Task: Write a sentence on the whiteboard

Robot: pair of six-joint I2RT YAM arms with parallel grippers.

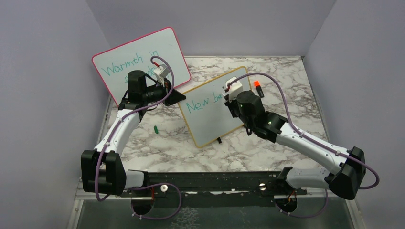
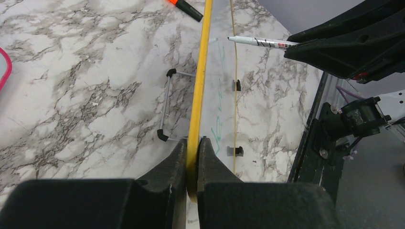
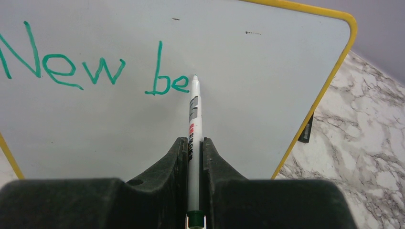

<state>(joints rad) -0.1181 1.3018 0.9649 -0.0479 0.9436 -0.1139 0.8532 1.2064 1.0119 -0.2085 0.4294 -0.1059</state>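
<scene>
White marble-pattern worktop (image 1: 267, 148) with grey veins. A yellow-framed whiteboard (image 1: 210, 121) is stood near the middle on small black feet, tilted back. A pink-framed whiteboard (image 1: 143, 52) is set at the far left corner, its base hidden. An orange-capped marker (image 1: 258, 88) is laid toward the far right, near the yellow frame's corner. A small green object (image 1: 156, 128) is seen left of centre, apart from the rest.

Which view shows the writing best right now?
Right wrist: the sentence reads "New be" face-on. Top external shows it small, its end behind the right gripper. Left wrist sees the whiteboard edge-on, strokes unreadable.
</scene>
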